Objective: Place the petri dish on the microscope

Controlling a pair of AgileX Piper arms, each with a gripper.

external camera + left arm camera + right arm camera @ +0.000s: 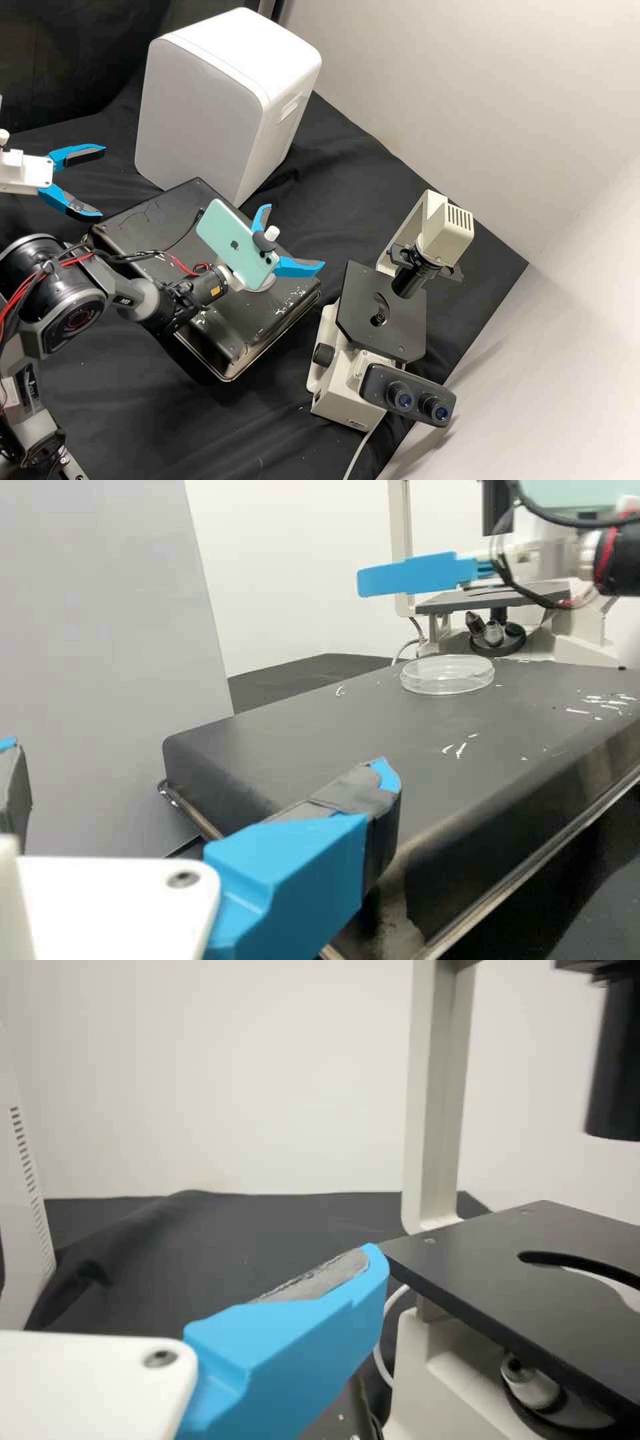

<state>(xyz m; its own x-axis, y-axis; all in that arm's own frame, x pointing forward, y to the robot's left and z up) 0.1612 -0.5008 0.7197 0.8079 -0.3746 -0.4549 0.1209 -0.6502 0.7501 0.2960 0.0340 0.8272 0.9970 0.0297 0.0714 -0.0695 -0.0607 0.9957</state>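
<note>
A clear petri dish [447,673] lies on top of a black upturned tray [330,750], near the tray's end that faces the microscope [383,313]. My right gripper [293,237] hovers open just above that end of the tray, one blue finger [415,573] over the dish. In the high view the arm's mint-green phone [237,243] covers the dish. The microscope's black stage [520,1270] is bare and close in front of my right gripper's finger [300,1335]. My left gripper [73,180] stands open at the tray's far-left corner, nothing between its fingers [300,865].
A tall white box [227,100] stands behind the tray [167,227]. The microscope's lamp head [440,230] overhangs the stage and its eyepieces [413,400] point forward. Black cloth [200,420] covers the bench; a white wall runs along the right.
</note>
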